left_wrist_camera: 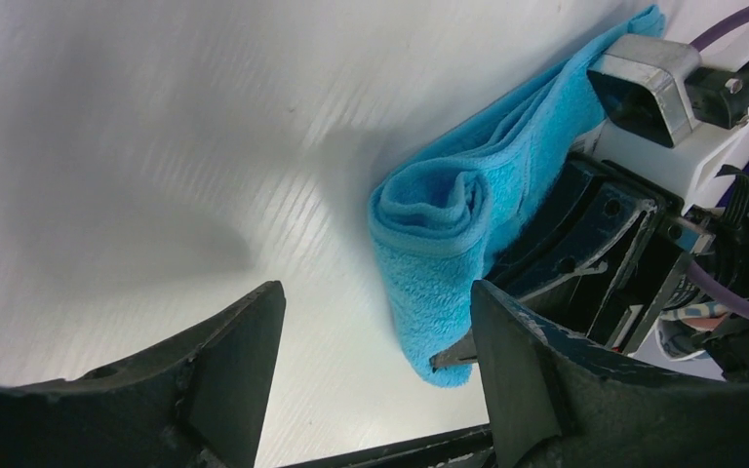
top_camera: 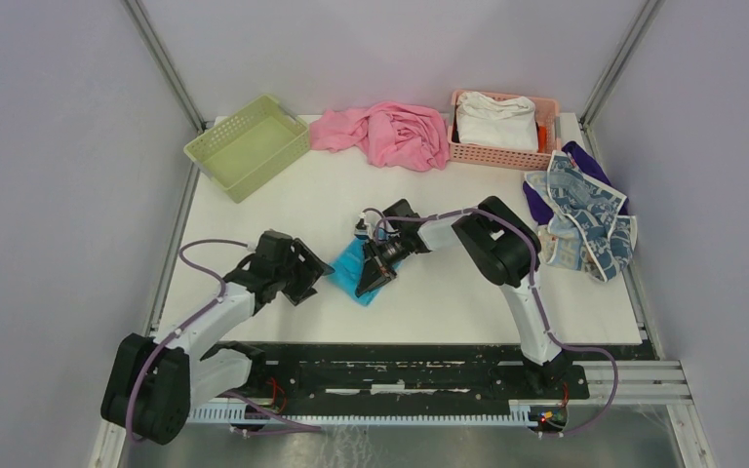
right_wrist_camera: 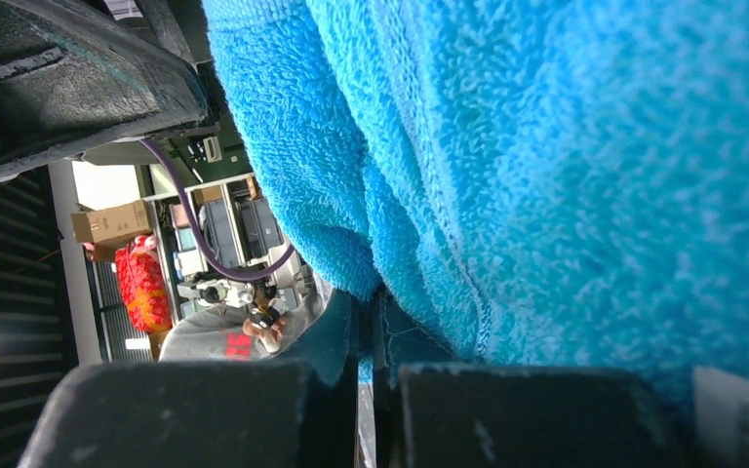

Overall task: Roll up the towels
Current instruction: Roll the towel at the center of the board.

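The bright blue towel lies partly rolled at the middle of the table. Its coiled end shows in the left wrist view, and it fills the right wrist view. My right gripper lies low on the towel, its jaws shut on a thin fold of it. My left gripper is open and empty just left of the towel, its right finger beside the roll's near end. The white towel with dark blue print lies crumpled at the right edge. I cannot make out the cream lettered towel.
A green basket stands at the back left. A pink cloth lies at the back middle. A pink basket holding a white cloth is at the back right. A purple cloth lies under the printed towel.
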`<state>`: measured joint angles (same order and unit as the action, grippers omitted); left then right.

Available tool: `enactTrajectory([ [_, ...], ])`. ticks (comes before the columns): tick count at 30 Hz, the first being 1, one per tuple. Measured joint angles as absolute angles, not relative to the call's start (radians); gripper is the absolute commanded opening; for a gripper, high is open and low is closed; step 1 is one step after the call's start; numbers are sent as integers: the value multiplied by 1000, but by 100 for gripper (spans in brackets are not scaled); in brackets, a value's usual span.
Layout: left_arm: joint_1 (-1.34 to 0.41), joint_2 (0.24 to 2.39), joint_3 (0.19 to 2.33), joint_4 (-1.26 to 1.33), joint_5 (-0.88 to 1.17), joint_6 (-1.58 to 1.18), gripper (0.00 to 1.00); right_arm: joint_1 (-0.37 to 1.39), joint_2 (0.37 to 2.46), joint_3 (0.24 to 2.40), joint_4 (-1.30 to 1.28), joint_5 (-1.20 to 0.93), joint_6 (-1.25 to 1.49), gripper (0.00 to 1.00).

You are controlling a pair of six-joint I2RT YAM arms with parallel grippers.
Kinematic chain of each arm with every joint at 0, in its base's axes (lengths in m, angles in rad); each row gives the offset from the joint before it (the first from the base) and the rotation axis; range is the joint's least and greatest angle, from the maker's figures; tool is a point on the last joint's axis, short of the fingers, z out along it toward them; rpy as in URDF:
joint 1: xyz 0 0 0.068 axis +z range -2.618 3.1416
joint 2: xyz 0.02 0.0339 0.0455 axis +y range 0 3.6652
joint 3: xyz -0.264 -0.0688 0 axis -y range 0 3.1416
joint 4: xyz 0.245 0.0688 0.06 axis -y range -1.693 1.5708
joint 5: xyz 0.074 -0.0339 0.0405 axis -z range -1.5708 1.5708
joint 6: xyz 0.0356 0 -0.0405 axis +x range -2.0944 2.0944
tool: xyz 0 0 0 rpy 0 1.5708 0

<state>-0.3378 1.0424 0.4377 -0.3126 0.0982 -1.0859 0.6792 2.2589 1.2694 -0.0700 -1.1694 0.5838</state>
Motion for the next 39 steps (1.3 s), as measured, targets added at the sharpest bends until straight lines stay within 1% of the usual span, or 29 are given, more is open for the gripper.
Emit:
enactTrajectory([
  [5,-350,1121,443,-227,108,-1110,76,677,2261,1262,-54,-1171,587,1],
  [9,-370,1202,480,-199,106,-1110,72,676,2261,1264,-65,-1170,572,1],
  [11,-385,1242,504,-187,106,-1110,66,676,2261,1264,-67,-1170,570,1],
  [14,-402,1294,529,-185,96,-1110,54,676,2261,1264,-68,-1170,567,1],
  [16,-408,1316,537,-199,81,-1109,44,676,2261,1264,-68,-1170,565,1],
  [20,-412,1331,570,-260,54,-1102,18,675,2260,1263,-68,-1169,563,1],
  [22,-415,1333,591,-286,46,-1094,11,674,2259,1261,-67,-1168,564,1],
  [23,-417,1336,602,-299,43,-1091,11,674,2259,1261,-66,-1168,564,1],
  [24,-418,1343,615,-315,38,-1085,13,673,2258,1258,-63,-1167,564,1],
  [27,-421,1374,645,-343,34,-1063,29,672,2257,1251,-52,-1166,566,0],
  [29,-421,1389,653,-348,34,-1056,41,672,2254,1244,-42,-1165,571,0],
  [31,-421,1398,656,-350,30,-1050,55,669,2254,1239,-37,-1166,572,1],
  [33,-417,1397,655,-350,23,-1048,65,666,2254,1234,-35,-1168,572,1],
  [36,-400,1373,637,-327,19,-1045,75,659,2254,1227,-27,-1174,572,0],
  [39,-360,1268,560,-287,24,-1040,78,652,2254,1219,-15,-1181,574,1],
])
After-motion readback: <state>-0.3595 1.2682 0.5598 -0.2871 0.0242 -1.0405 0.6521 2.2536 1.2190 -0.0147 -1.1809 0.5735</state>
